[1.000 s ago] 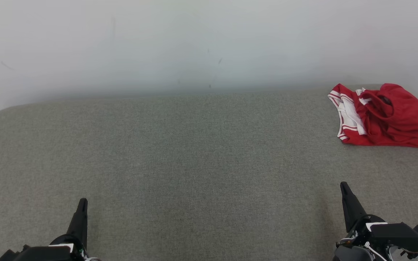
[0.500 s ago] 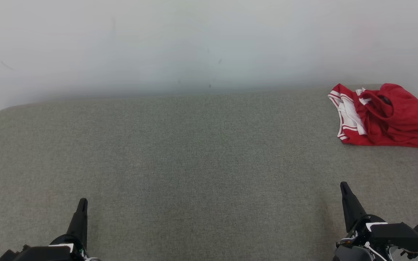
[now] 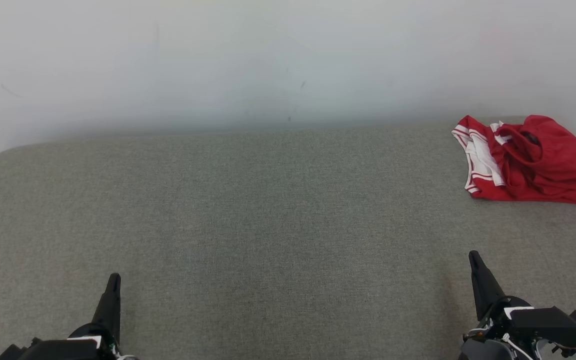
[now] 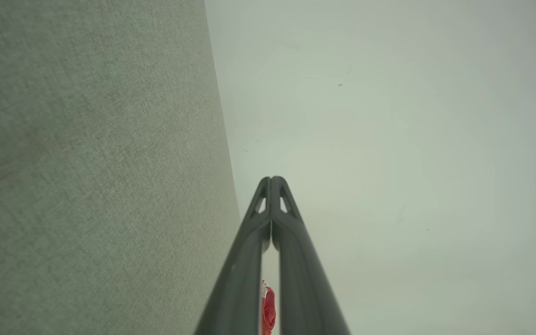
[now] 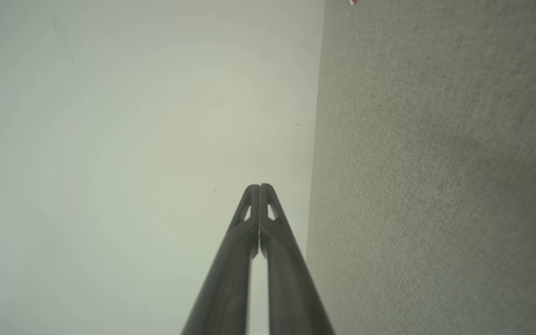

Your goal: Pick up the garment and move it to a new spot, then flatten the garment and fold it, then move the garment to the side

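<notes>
A grey fabric surface [image 3: 268,215] runs wide across the head view and meets a pale wall [image 3: 268,60] at the back. The garment [image 3: 530,160], red with white striped trim, lies crumpled in a heap at the far right of the surface, close to the wall and reaching the view's right edge. The left gripper [image 3: 113,278] sits at the lower left and the right gripper [image 3: 474,256] at the lower right. Both point toward the wall, over the surface and well apart from the garment. Each is clenched with nothing in it (the wrist views show the two dark fingers pressed together at the tips). In the left wrist view, a far-off sliver of the red garment [image 4: 268,309] shows through the gap lower down between the fingers.
</notes>
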